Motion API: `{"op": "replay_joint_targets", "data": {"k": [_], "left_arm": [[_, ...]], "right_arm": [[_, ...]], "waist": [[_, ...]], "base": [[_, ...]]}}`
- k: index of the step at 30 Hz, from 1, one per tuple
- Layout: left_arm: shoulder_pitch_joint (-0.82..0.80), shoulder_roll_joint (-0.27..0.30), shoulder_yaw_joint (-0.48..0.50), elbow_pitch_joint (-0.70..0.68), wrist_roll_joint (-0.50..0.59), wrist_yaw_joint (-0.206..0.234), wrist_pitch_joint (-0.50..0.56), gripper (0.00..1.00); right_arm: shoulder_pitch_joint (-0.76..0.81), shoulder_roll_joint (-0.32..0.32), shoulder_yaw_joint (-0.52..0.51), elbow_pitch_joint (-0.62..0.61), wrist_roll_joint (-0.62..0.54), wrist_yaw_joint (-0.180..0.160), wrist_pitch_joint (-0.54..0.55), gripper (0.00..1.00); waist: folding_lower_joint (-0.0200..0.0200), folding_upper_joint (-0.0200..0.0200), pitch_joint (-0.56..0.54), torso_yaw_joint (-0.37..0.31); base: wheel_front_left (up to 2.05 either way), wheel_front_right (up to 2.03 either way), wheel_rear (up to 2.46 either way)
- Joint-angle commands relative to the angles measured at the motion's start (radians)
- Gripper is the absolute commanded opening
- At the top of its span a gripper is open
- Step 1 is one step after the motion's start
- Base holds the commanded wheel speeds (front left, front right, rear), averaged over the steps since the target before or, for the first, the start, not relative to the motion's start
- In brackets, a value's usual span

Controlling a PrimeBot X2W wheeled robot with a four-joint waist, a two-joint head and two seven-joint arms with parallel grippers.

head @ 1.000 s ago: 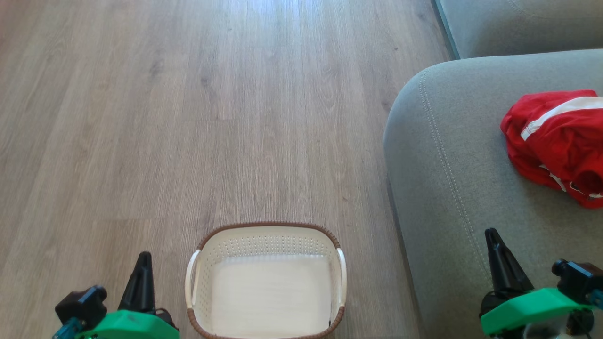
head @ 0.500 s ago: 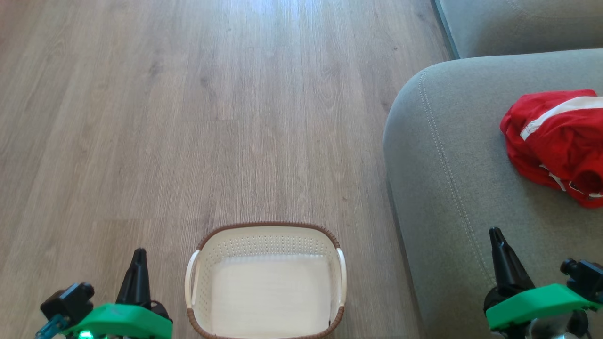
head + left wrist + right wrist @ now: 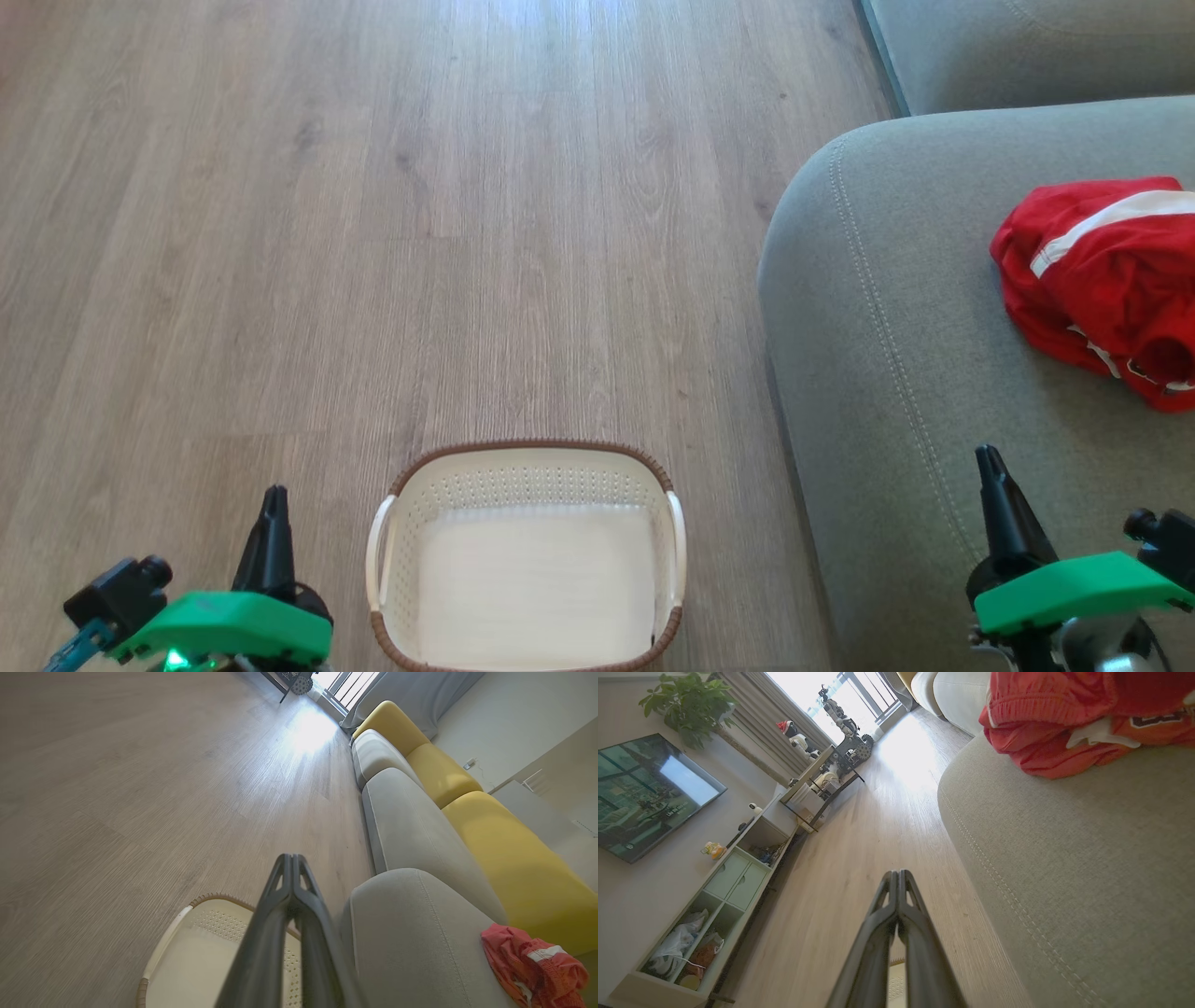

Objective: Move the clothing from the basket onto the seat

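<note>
Left claw (image 3: 274, 499): lower left of head view, over the grey-brown wood-look plank floor (image 3: 373, 233), just left of the basket, apart from it. Fingers pressed together, pointing up the view; green housing (image 3: 224, 627) behind them. In its wrist view the closed fingers (image 3: 261, 952) cross in front of the basket rim.

Right claw (image 3: 988, 459): lower right, above the seat's near part, fingers shut on nothing; same in its wrist view.

Small oval cream-white perforated plastic basket with brown woven-look rim (image 3: 527, 448): on the floor between the claws, just beside the seat's front. Its pale bottom is in full view.

Large grey-green upholstered seat cushion with double stitched seams (image 3: 887, 327): right of the basket.

Bright red thin sports clothing with white stripes (image 3: 1102, 280): bunched on the seat, well beyond the right claw, bare fabric between. Dark print on a white patch (image 3: 1153, 718), unreadable.

Further out: second grey cushion (image 3: 1027, 47), yellow back cushions (image 3: 514, 858), low cabinet with pale green drawers (image 3: 733, 877), wall TV (image 3: 644, 793) with caption too small to read, leafy plant (image 3: 686, 704).
</note>
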Motion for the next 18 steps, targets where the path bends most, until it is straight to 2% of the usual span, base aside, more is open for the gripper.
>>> {"op": "replay_joint_targets", "data": {"k": [1, 18], "left_arm": [[-0.055, 0.006, 0.027, -0.029, -0.031, -0.008, 0.008, 0.00], [-0.079, 0.002, 0.049, -0.024, -0.205, -0.020, 0.054, 0.00]], "right_arm": [[-0.058, -0.002, -0.003, -0.027, 0.031, 0.000, 0.007, 0.00], [-0.082, 0.014, -0.023, -0.015, 0.186, 0.000, 0.052, 0.00]], "waist": [[0.0000, 0.0000, 0.000, 0.000], [0.0000, 0.0000, 0.000, -0.001]], "base": [[0.00, 0.00, 0.00], [0.00, 0.00, 0.00]]}}
